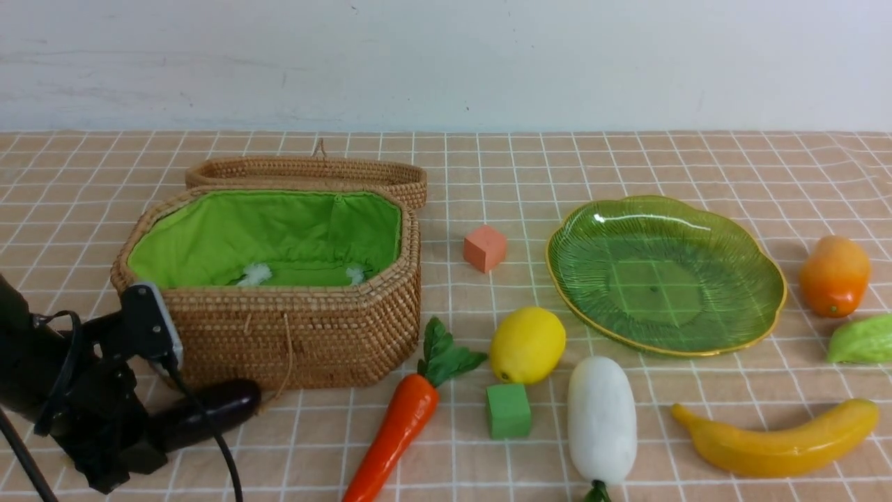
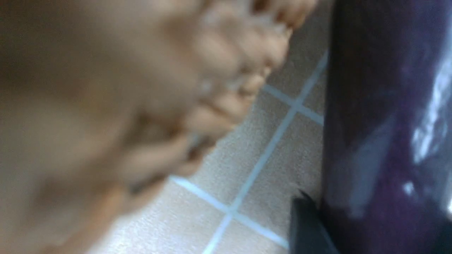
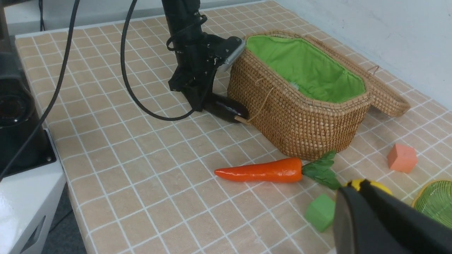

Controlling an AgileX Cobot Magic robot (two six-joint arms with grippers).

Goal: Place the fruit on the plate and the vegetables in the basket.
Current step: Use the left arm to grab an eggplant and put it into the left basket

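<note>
**A:** Front view first. Where's the left claw (image 1: 136,443)?

**B:** Down at the near left corner of the basket (image 1: 313,335), over one end of the eggplant (image 1: 212,411). The eggplant lies on the cloth (image 1: 627,160) against the basket's front wall. It's the vegetable nearest that arm, so I'd guess it goes in first.

**A:** Gripped?

**B:** Can't tell here; the arm's body hides the jaws.

**A:** And the rest?

**B:** Nothing is sorted yet. The basket stands open with its lid (image 1: 306,171) laid back behind it, ready for drops. The carrot (image 1: 401,425) lies off its near right corner and the radish (image 1: 601,418) farther right. The plate (image 1: 669,348) sits well right of the basket, empty. The lemon (image 1: 527,345), banana (image 1: 777,439), mango (image 1: 834,275) and leafy green (image 1: 863,339) lie around it. The pink cube (image 1: 485,247) and green cube (image 1: 508,411) are probably decoys.

**A:** Left wrist view?

**B:** There's blurred wicker on one side and glossy purple eggplant on the other. One dark finger (image 2: 307,229) is right beside the eggplant, seemingly touching it. The other finger is out of frame, so I can't say whether it's clamped.

**A:** Right wrist view?

**B:** The right claw (image 3: 356,204) is clenched and empty, well right of the basket, with the lemon peeking out behind it. It's presumably waiting for the fruit. The eggplant rests on the cloth beside the basket, with the left claw at its outer end.

**A:** Surface and room?

**B:** The cloth is tan with a white grid and lies flat. A plain white wall (image 1: 446,63) stands behind the basket. This view also shows the table's edge and a white base (image 3: 28,197).
</note>
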